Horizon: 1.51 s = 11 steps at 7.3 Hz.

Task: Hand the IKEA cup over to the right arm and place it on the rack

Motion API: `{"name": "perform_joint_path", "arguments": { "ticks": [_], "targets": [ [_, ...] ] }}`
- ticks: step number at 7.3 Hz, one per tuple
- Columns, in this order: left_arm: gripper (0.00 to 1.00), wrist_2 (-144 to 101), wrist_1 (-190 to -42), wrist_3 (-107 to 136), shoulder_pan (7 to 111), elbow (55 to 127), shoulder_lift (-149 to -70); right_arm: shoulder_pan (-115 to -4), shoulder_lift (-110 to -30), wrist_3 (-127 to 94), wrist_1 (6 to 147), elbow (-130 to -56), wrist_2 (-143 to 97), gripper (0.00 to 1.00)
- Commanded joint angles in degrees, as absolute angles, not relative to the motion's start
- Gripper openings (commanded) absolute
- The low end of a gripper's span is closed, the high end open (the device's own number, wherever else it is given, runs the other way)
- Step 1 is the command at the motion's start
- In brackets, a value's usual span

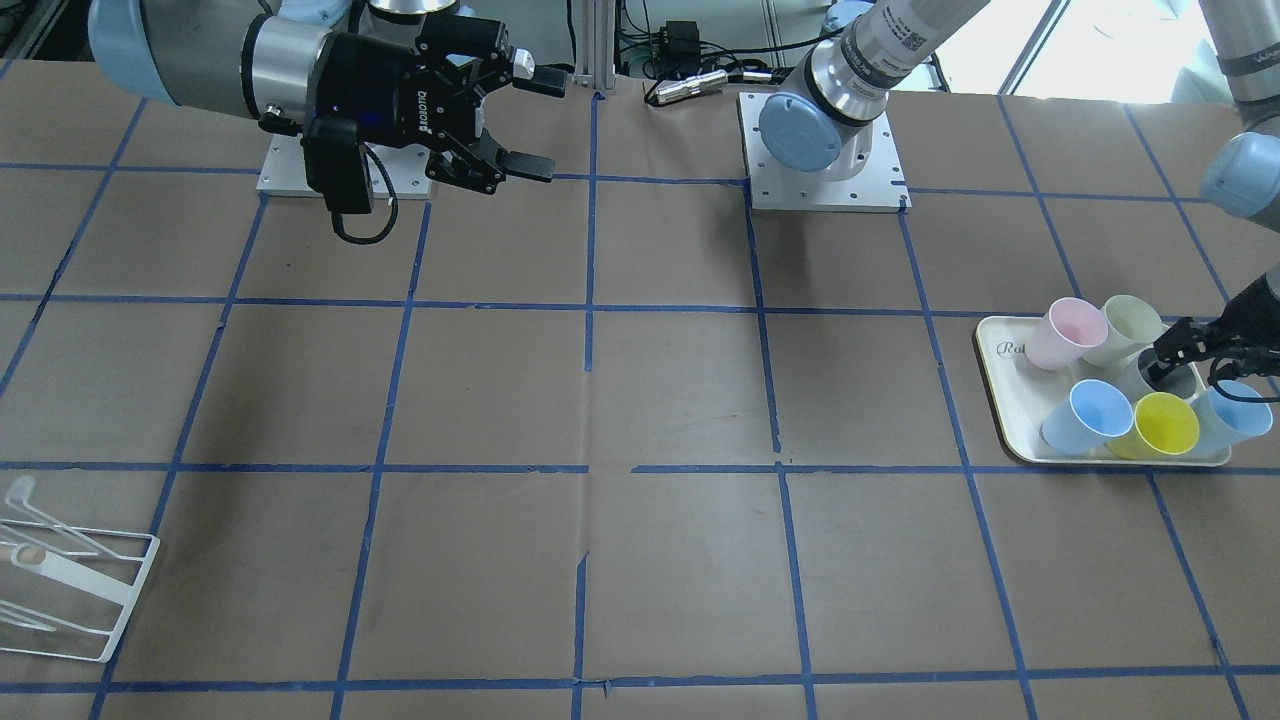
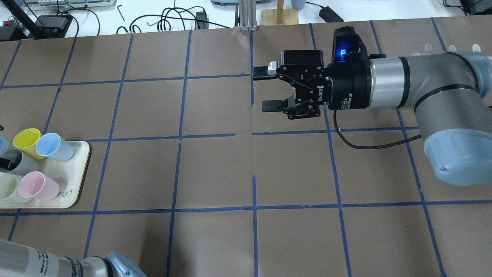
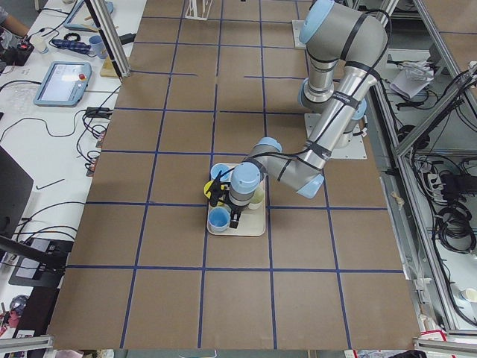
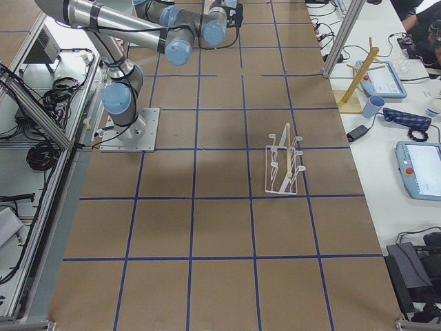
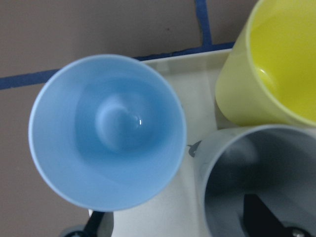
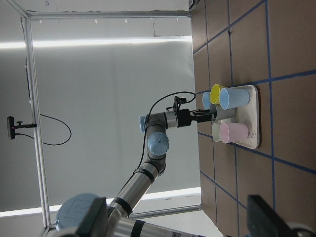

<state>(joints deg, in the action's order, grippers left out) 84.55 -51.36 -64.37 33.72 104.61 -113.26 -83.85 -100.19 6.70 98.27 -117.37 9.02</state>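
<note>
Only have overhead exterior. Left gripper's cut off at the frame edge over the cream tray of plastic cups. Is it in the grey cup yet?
Observer: Yes. The left wrist view shows one finger of the left gripper inside the pale grey tapered plastic IKEA cup, the other outside its wall, jaws open.
Operator: Rack? Only its peg tips in my frame.
Observer: The white wire rack stands on the robot's right half, toward the operators' edge, no cup on it.
Operator: Cups on the tray?
Observer: Six on the cream tray; a second blue cup sits beside the yellow cup, almost off your frame.
</note>
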Motion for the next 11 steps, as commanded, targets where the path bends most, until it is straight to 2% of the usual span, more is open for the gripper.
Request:
{"name": "perform_joint_path", "arguments": {
  "ticks": [1, 2, 3, 5, 6, 9, 11],
  "targets": [
    [0.67, 84.6, -51.2, -64.1, 33.9, 104.5, -113.3, -83.8, -100.2, 5.5, 98.2, -117.3, 9.0, 1.0],
    [0.46, 84.6, -51.3, -64.2, 33.9, 104.4, -113.1, -83.8, -100.2, 5.4, 98.2, -117.3, 9.1, 1.0],
    [0.36, 84.5, -51.4, -64.2, 33.9, 104.4, -112.3, -83.8, -100.2, 5.4, 98.2, -117.3, 9.1, 1.0],
    [0.32, 84.4, -51.4, -64.7, 33.9, 104.2, -112.5, -83.8, -100.3, 5.4, 98.3, -117.3, 9.0, 1.0],
    [0.23, 84.4, -51.4, -64.8, 33.9, 104.0, -112.6, -83.8, -100.3, 5.4, 98.2, -117.3, 9.1, 1.0],
    [0.2, 84.5, -52.2, -64.9, 33.8, 104.0, -111.2, -83.8, -100.2, 5.4, 98.3, -117.3, 8.8, 1.0],
    [0.12, 84.5, -53.4, -67.0, 33.7, 104.8, -109.4, -83.8, -100.3, 5.4, 98.3, -117.3, 8.8, 1.0]
  ]
}}
